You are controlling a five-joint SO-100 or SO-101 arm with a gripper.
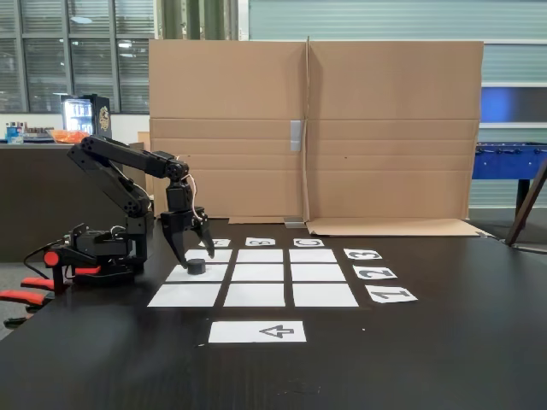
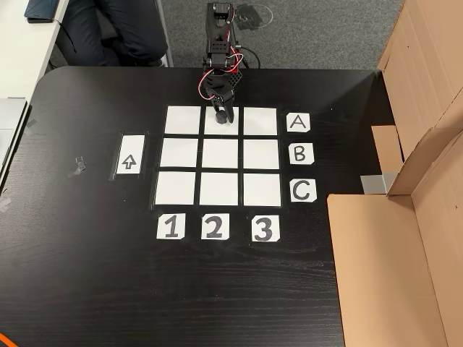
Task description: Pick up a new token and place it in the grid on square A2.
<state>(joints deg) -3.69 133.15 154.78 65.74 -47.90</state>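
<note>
Arrow sheet (image 1: 257,331), gripper (image 1: 195,254) seemingly straddling token (image 1: 197,266)

In the fixed view, the gripper (image 1: 195,253) covered a small part of label A (image 1: 216,243), left of centre. In the other view, near the top centre, the gripper (image 2: 221,110) hid only part of the token (image 2: 219,114), and contact could not be judged. The cardboard (image 2: 405,217) ran off the right edge; a seated person (image 2: 119,32) was cropped at upper left.

Black token (image 1: 197,266) — white grid (image 2: 221,155) on black table (image 2: 87,253) — brown cardboard (image 1: 385,128).
</note>
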